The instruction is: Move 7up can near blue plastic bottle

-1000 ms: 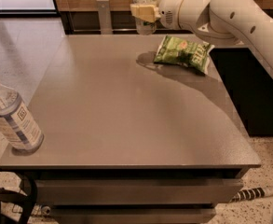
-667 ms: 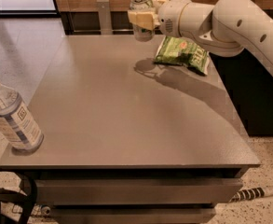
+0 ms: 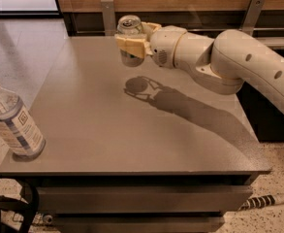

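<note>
The 7up can [image 3: 130,27] is a small silver can with a shiny top, held upright in the air above the back middle of the grey table [image 3: 132,130]. My gripper [image 3: 132,45] is shut on the can, its tan fingers [image 3: 130,46] clamped around the can's body. The white arm reaches in from the right. The blue plastic bottle [image 3: 11,118], clear with a white cap and striped label, stands at the table's front left corner, far from the can.
The arm's shadow [image 3: 170,101] falls across the table's middle. A wooden wall with metal brackets [image 3: 108,14] runs behind the table. The green chip bag is hidden behind the arm.
My gripper has carried the can leftward, away from the chip bag, which the arm now covers. The bottle has not moved.
</note>
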